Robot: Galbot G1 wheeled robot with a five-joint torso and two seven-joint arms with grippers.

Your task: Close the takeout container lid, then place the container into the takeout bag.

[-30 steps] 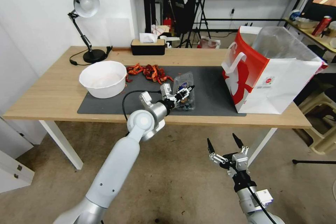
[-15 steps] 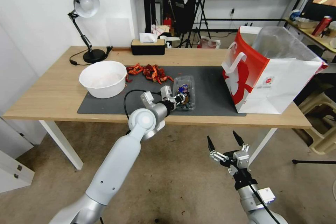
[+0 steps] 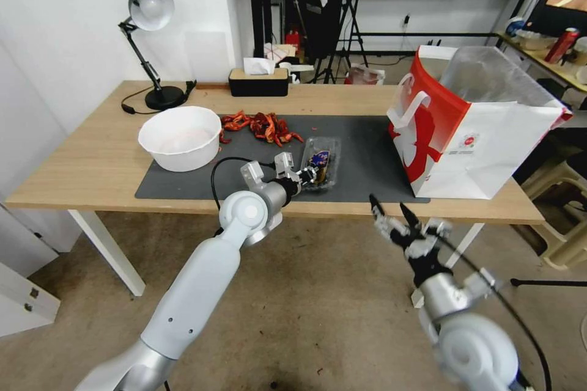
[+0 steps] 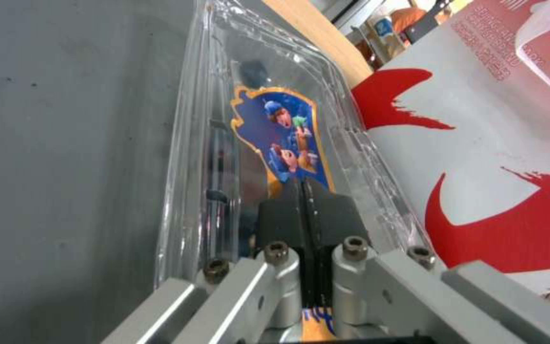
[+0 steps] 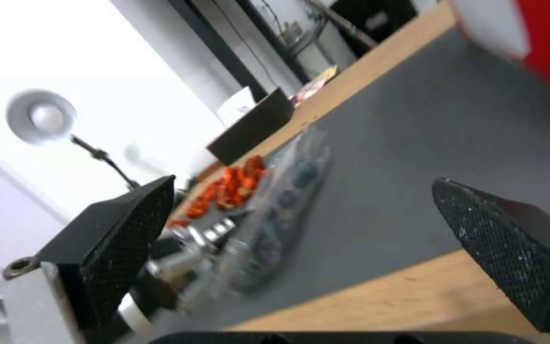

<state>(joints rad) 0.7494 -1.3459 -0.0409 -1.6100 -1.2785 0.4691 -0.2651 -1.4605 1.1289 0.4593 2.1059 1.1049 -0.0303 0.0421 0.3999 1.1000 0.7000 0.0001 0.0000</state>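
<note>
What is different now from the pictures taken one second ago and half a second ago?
The clear hinged lid has come down from tilted to flat on the small clear plastic takeout container, pressed by the left gripper, fingers shut. The right gripper, fingers open, has risen towards the table edge. The red-and-white paper bag and white round bowl stayed put.

My left arm stretched forward over the tabletop edge, left gripper (image 3: 310, 175) jaws pressed together, my right gripper (image 3: 391, 212) raised before it, jaws spread wide.
</note>
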